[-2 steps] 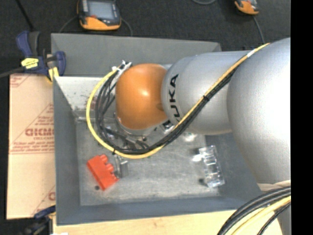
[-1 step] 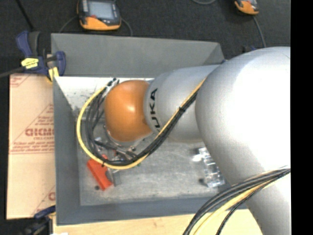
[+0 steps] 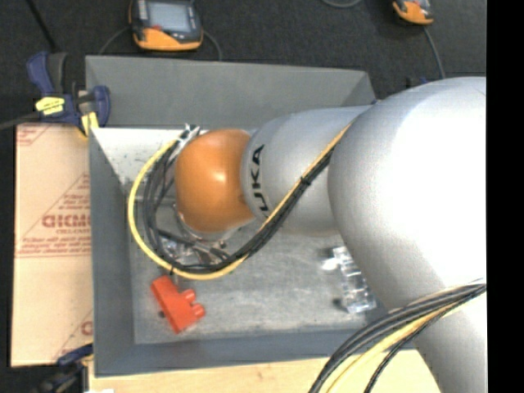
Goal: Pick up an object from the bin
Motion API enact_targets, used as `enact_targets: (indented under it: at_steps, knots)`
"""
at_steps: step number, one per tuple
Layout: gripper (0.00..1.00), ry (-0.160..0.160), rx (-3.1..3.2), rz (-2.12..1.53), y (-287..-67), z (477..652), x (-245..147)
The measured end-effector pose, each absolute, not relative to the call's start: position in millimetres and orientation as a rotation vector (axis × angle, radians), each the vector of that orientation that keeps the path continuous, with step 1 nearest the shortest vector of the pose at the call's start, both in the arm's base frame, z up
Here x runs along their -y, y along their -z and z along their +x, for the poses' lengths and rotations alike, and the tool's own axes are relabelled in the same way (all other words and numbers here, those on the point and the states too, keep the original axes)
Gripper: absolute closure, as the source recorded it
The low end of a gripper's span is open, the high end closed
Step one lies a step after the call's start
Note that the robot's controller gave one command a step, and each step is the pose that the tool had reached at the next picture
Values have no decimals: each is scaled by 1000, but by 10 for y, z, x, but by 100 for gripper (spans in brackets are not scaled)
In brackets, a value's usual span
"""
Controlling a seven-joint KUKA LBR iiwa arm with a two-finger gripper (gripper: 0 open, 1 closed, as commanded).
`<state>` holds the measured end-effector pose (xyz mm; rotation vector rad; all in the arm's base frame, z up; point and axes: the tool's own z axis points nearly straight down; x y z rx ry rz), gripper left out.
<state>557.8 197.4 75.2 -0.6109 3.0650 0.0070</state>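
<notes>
The big silver arm [image 3: 393, 178] is reaching into the grey bin [image 3: 110, 244] from the right. Its round orange cover [image 3: 209, 182] is hanging low over the left part of the bin floor. The tool [image 3: 190, 250] is sitting just under that cover, close to the floor. The cover and the cables are hiding most of it, so I cannot tell if the tool is apart or together. I am not seeing anything held in it.

A red plastic block [image 3: 176, 304] with little bumps on one side is lying near the front left corner of the bin. It is lying just beside the tool, a bit nearer the front. It is looking like the thing closest to be picked, but I am only guessing that.

I am thinking the job is at the reaching-down step, with no pick made yet. For the next move, the tool is needing to sit right over one thing, close on it and lift it clear of the walls.

Counting now: one red block is lying in the bin, and one clear plastic piece [image 3: 350, 283] is lying well apart from it, over by the right side. That is making two things. The arm is covering much of the floor, so more may be hiding under it
</notes>
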Motion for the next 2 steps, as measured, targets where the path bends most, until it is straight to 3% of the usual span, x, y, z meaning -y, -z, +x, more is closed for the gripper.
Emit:
enact_targets:
  at_steps: [1,2]
  knots:
    - [100,-3,-3071,-611,-2256,5220,-2071]
    - [0,-1,-3078,-610,-2206,5214,-2065]
